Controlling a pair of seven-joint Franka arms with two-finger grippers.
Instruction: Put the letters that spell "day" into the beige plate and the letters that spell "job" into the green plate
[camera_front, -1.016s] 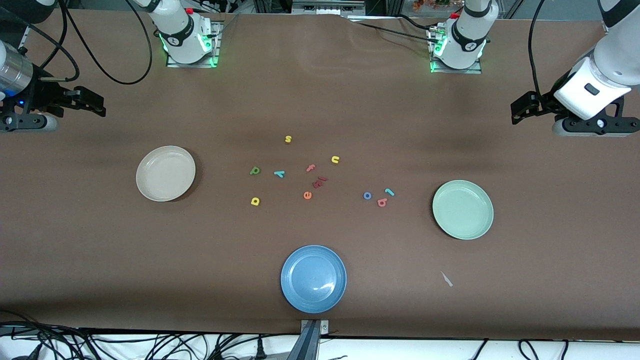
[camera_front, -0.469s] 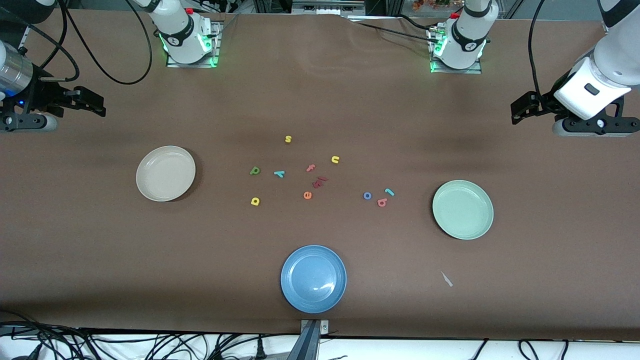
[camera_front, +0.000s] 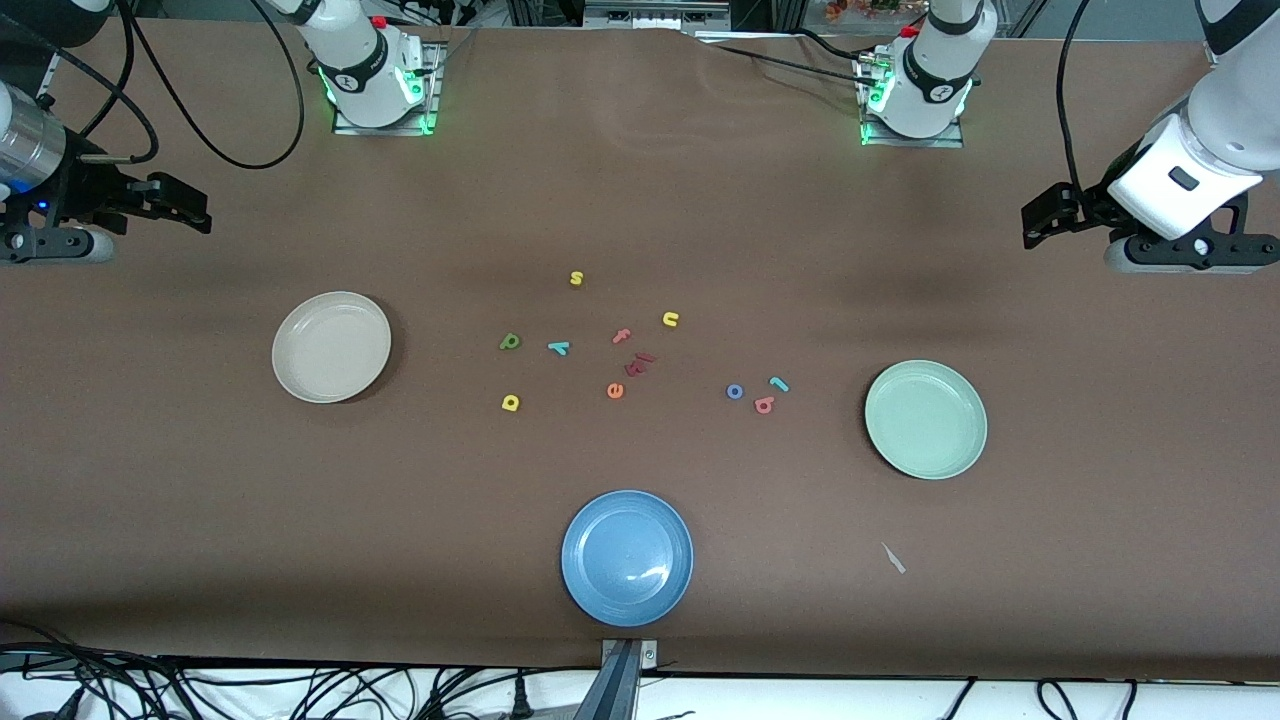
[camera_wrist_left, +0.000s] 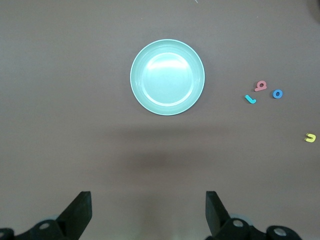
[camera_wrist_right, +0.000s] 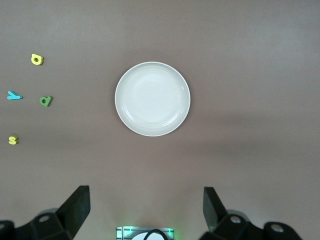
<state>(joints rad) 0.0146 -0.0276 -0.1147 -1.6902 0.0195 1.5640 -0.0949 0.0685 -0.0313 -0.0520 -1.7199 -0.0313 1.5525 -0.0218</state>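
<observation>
I'm idling both arms, left end effector (camera_front: 1040, 215) and right end effector (camera_front: 190, 205) spread wide, beige plate (camera_front: 331, 347) and green plate (camera_front: 925, 419) both waiting for all six letters.

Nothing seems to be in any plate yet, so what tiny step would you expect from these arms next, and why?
Probably the right end effector, open and waiting at the table's edge, should swing out over the small dark green letter d. That letter lies on the table nearest the round cream-beige plate, which holds nothing. The left end effector is open too and waits at its own end.
</observation>
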